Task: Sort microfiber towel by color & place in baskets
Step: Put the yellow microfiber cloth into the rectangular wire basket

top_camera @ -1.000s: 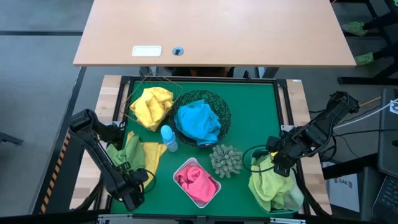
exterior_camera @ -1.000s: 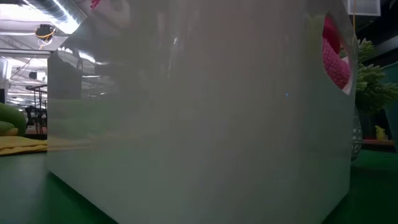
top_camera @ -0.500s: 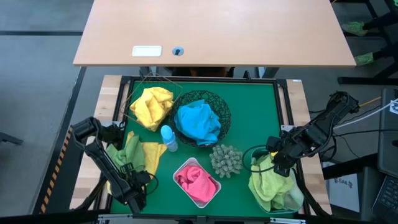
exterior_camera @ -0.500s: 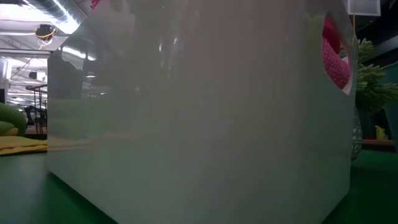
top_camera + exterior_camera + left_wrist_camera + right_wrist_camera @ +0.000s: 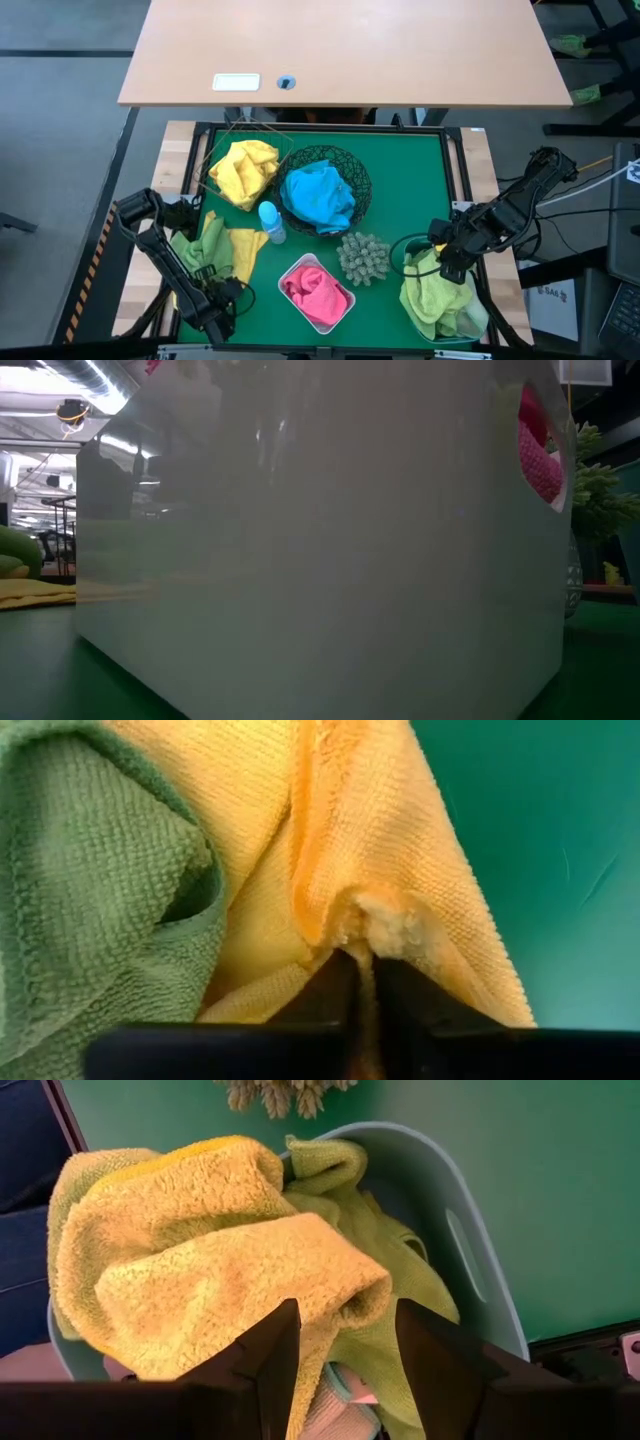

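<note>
A yellow towel [image 5: 245, 250] lies spread on the green table, its left edge against an olive-green towel [image 5: 205, 243]. My left gripper [image 5: 221, 292] points down over the yellow towel's near end and is shut on it. My right gripper [image 5: 340, 1360] hangs open above lime-green towels [image 5: 200, 1270] piled in the translucent blue tub [image 5: 478, 318] at the near right, touching nothing. Blue towels [image 5: 318, 195] fill the black wire bowl [image 5: 362, 180]. A pink towel [image 5: 318, 292] lies in the white tub [image 5: 292, 268]. More yellow towels [image 5: 243, 170] are heaped at the far left. My left gripper pinches a puckered bit of the yellow towel [image 5: 388, 928] between its two fingertips, near the towel's near end. The fingers come from above, pointing down. The rest of the towel lies slack on the table; one layer or several, I cannot tell.
A small blue bottle [image 5: 270, 220] stands between the yellow heap and the wire bowl. A spiky grey-green ball [image 5: 363, 258] sits mid-table. In the low view the white tub [image 5: 320, 560] fills nearly the whole picture. Bare green mat lies at the far right [image 5: 410, 170].
My left arm has sunk a little toward the near end of the yellow towel on the table. The towels and my right arm have kept still.
</note>
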